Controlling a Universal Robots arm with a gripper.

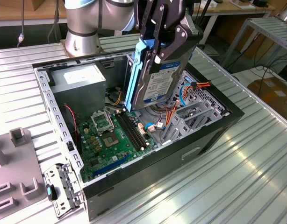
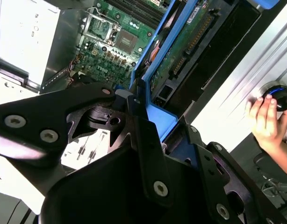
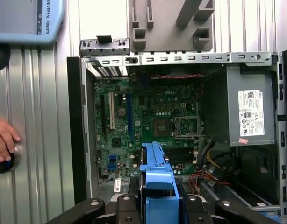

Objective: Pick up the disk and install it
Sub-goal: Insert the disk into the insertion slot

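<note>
Disk point(image 1: 155, 86) hangs on edge over one open computer case point(image 1: 199, 149), the single gripper point(image 1: 166, 49) clamped on its upper end. Inside the case: one green motherboard point(image 1: 106, 142), one grey power supply point(image 1: 80, 81), bundled cables point(image 1: 169, 114). The disk is silver, with a white label and blue side rails.

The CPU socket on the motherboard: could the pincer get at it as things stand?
Probably not. The pincer is shut on the disk, which hangs on edge over the open computer case, so the disk would meet the CPU socket before the pincer did.
</note>
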